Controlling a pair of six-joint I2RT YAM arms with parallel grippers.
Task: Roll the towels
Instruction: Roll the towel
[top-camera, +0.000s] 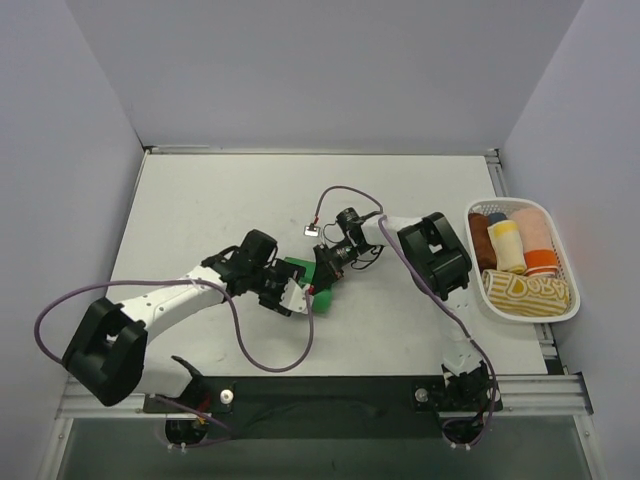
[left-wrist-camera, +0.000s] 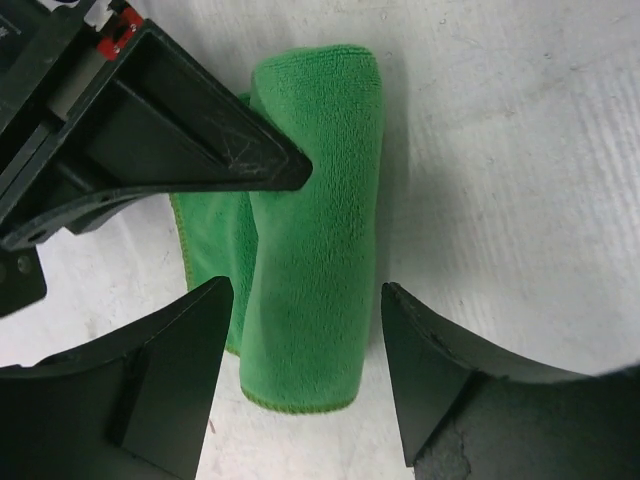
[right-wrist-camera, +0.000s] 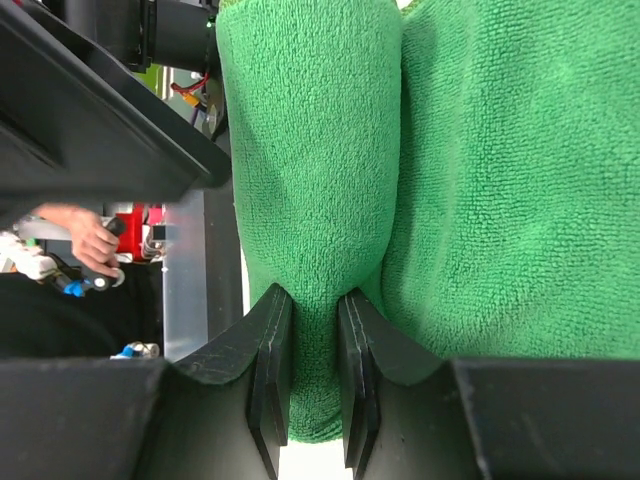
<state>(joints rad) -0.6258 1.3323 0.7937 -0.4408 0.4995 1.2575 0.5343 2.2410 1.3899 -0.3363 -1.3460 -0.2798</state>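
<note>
A bright green towel (top-camera: 297, 268) lies partly rolled on the white table, between my two grippers. My right gripper (right-wrist-camera: 313, 370) is shut on one end of the rolled part (right-wrist-camera: 310, 150), with the cloth pinched between its pads. In the top view it (top-camera: 322, 283) reaches in from the right. My left gripper (left-wrist-camera: 305, 350) is open. Its fingers (left-wrist-camera: 170, 370) stand either side of the roll's other end (left-wrist-camera: 315, 230) without touching it. From above, the left gripper (top-camera: 292, 298) sits just left of the towel. A pale yellow rolled towel (top-camera: 507, 245) lies in the basket.
A white slatted basket (top-camera: 487, 203) stands at the table's right edge, holding several rolled towels, among them a brown one and a peach one. A purple cable loops over the table near each arm. Grey walls close in the table on three sides.
</note>
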